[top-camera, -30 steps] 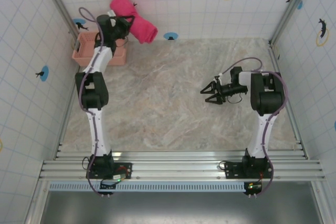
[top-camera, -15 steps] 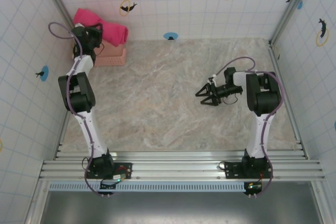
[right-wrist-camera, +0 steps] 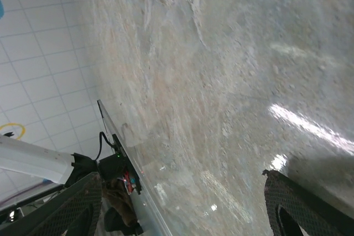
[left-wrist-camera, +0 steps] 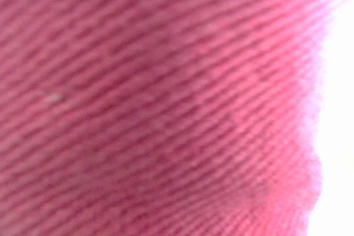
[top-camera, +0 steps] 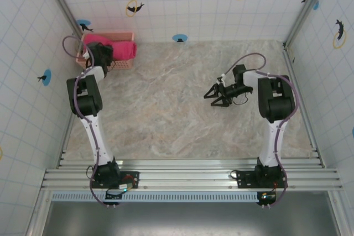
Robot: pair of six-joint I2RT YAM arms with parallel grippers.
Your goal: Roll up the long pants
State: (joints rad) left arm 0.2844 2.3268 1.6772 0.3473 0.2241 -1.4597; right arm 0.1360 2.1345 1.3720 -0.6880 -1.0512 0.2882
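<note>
- The left gripper point(top-camera: 101, 54) grasps the rolled long pants point(top-camera: 119, 49); from its wrist, the magenta weave point(left-wrist-camera: 166, 103) sits blurred and very close.
- The roll lies in the salmon basket point(top-camera: 124, 64), at the table's far left corner.
- The right gripper point(top-camera: 213, 95) hangs released, jaws spread, above the marbled table point(top-camera: 166, 114), well apart from the basket.

no legible text, no labels, no numbers
</note>
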